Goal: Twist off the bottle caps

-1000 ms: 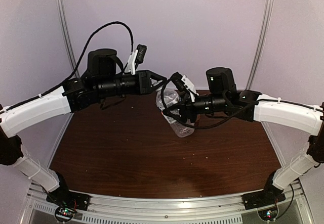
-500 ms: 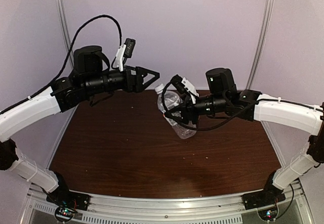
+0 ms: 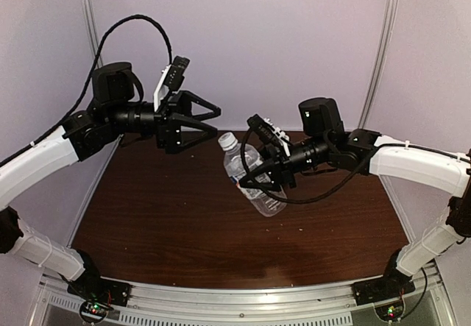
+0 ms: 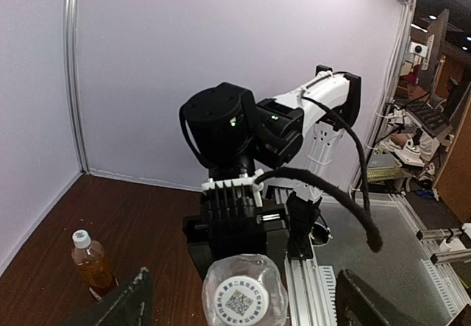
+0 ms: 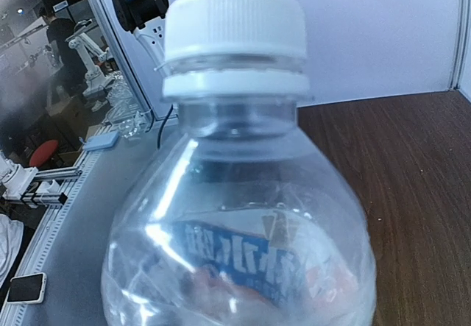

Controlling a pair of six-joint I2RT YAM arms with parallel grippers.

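My right gripper [image 3: 266, 177] is shut on the clear bottle [image 3: 254, 185] with the white-blue label and holds it tilted in the air above the table. Its white cap [image 3: 227, 142] sits on the neck and points up-left toward my left gripper [image 3: 212, 120]. That gripper is open, a short gap from the cap. In the left wrist view the cap [image 4: 239, 302] shows a QR code and lies between the spread fingers [image 4: 121, 305]. The bottle [image 5: 243, 238] fills the right wrist view and hides that gripper's fingers. An amber bottle [image 4: 93, 266] with a white cap [image 4: 81, 238] stands upright on the table.
The brown table [image 3: 169, 223] is bounded by white walls at the back and left and a metal rail [image 3: 243, 296] at the near edge. The right arm's black cable [image 4: 331, 190] loops near the held bottle.
My left gripper has opened and drawn back up and to the left, off the cap. The right arm has shifted the clear bottle slightly toward the near edge and tilted it more.
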